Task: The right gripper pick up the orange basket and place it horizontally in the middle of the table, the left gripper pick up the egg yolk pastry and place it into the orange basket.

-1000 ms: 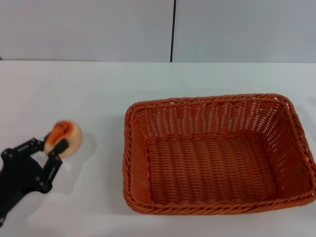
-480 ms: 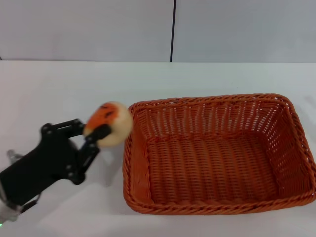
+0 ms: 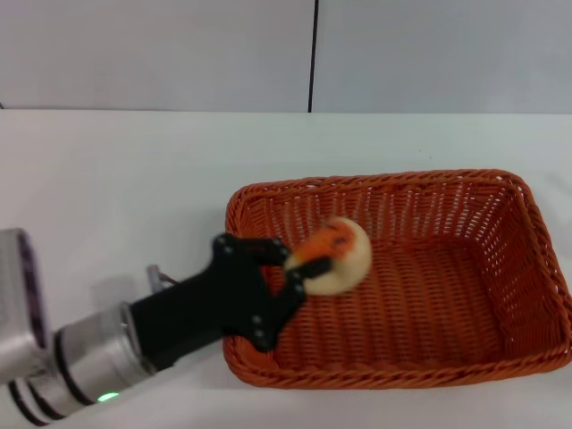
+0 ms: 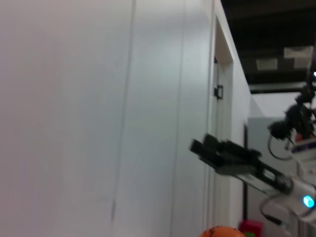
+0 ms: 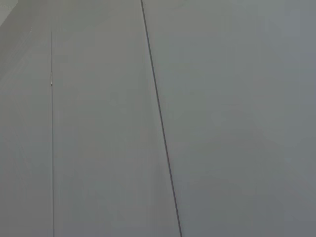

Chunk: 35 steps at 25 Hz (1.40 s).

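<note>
The egg yolk pastry [image 3: 342, 256], pale with an orange top, hangs above the left half of the orange basket [image 3: 527, 214]. My left gripper [image 3: 307, 269] is shut on it, reaching in over the basket's left rim from the lower left. The woven basket lies lengthwise on the white table [image 3: 134, 179], right of centre. In the left wrist view only the pastry's orange top [image 4: 222, 231] peeks in at the edge. Far off in that view the right gripper [image 4: 205, 146] hangs raised on its arm, away from the table.
A grey wall with a dark vertical seam [image 3: 313, 54] stands behind the table. The right wrist view shows just wall panels. White tabletop lies to the left of and behind the basket.
My left gripper has lifted the pastry off the table at the left and carried it rightward, over the basket's left rim. The basket has stayed in place.
</note>
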Each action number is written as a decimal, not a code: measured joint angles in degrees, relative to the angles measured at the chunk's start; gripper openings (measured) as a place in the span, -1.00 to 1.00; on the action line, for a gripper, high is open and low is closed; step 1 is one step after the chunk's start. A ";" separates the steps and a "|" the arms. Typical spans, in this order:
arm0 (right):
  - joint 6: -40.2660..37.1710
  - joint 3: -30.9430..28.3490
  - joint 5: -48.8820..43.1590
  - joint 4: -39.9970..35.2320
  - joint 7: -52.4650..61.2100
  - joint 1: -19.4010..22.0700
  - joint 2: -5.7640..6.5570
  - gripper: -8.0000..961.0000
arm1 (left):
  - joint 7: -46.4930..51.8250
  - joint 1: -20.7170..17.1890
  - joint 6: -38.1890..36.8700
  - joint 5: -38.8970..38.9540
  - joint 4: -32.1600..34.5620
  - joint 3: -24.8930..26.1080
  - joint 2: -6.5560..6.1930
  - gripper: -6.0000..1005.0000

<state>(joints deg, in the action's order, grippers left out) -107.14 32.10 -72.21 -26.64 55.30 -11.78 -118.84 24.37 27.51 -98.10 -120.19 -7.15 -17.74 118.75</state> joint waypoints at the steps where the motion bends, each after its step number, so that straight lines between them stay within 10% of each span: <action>1: -0.01 -0.01 0.00 0.07 0.02 0.03 -0.02 -0.09 | -0.84 0.47 1.02 -0.22 -1.10 -0.27 0.00 -0.84; 16: -0.31 -0.30 0.05 0.80 0.02 -0.24 0.07 -0.09 | -0.14 -0.46 3.87 -2.26 -2.35 2.33 -0.29 -0.24; 26: 0.88 -3.10 0.21 0.81 -0.42 0.50 0.22 -0.03 | -0.31 -14.60 -0.22 -2.18 4.66 24.29 -0.74 0.45; 35: 5.16 -12.09 0.56 6.49 -6.71 1.25 0.22 0.02 | -0.28 -22.92 -2.35 -2.15 7.81 38.24 -0.79 0.60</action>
<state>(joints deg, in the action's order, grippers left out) -101.99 20.01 -71.65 -20.16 48.59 -10.53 -118.62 24.09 4.59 -100.45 -122.33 0.66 20.50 117.95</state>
